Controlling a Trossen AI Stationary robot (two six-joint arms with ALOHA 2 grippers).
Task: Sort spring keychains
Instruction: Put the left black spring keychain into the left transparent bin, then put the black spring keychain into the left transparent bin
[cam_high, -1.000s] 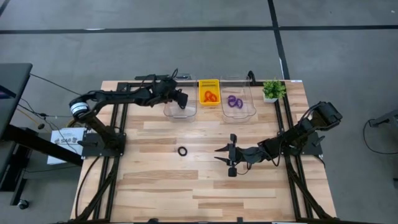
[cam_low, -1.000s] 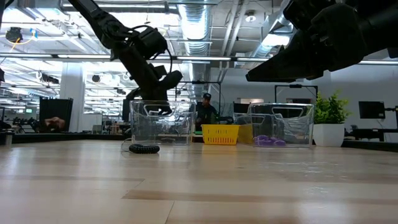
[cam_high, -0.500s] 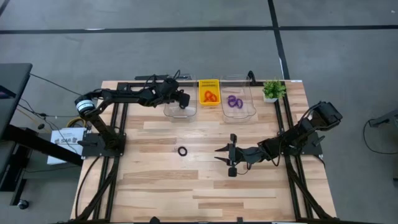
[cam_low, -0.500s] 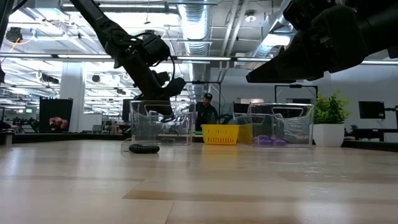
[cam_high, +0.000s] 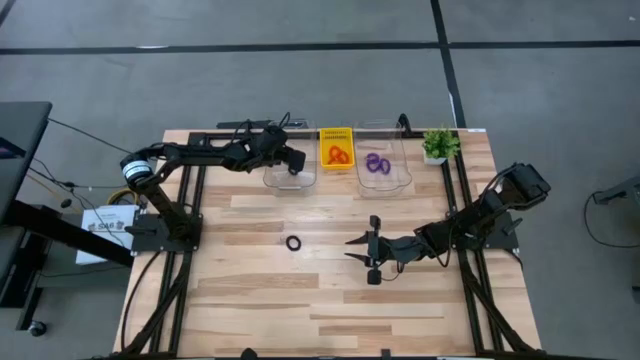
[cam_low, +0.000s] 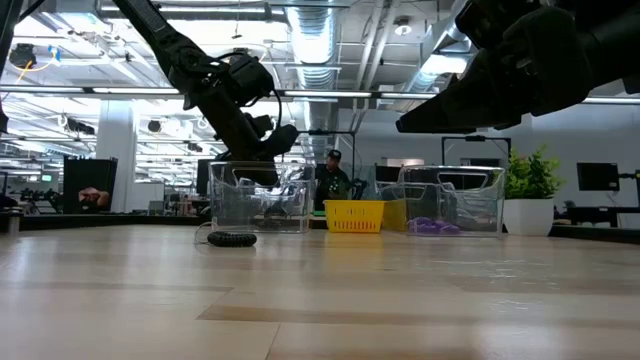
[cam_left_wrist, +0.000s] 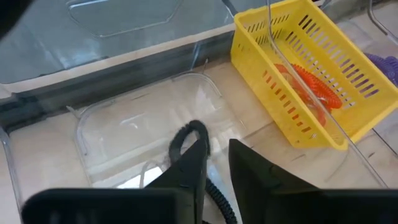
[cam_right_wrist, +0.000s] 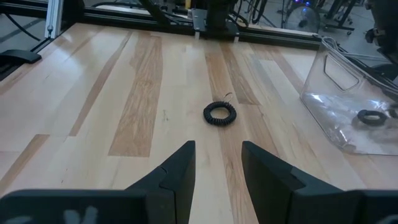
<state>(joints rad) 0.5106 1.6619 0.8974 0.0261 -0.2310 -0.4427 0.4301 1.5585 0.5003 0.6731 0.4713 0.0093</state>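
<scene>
The left gripper (cam_left_wrist: 214, 163), fingers narrowly parted above a black keychain (cam_left_wrist: 186, 134), hangs over the clear bin (cam_high: 289, 172) at 11 o'clock. Right gripper (cam_right_wrist: 214, 165) waits, fingers apart.

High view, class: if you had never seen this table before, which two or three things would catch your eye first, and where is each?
The yellow basket at the table's far edge stands out, holding orange-red spring keychains, between two clear bins, the right one holding purple keychains. A lone black keychain lies on the bare wood mid-table. The left gripper hovers over the left clear bin; the right gripper waits, open, right of the black one.
</scene>
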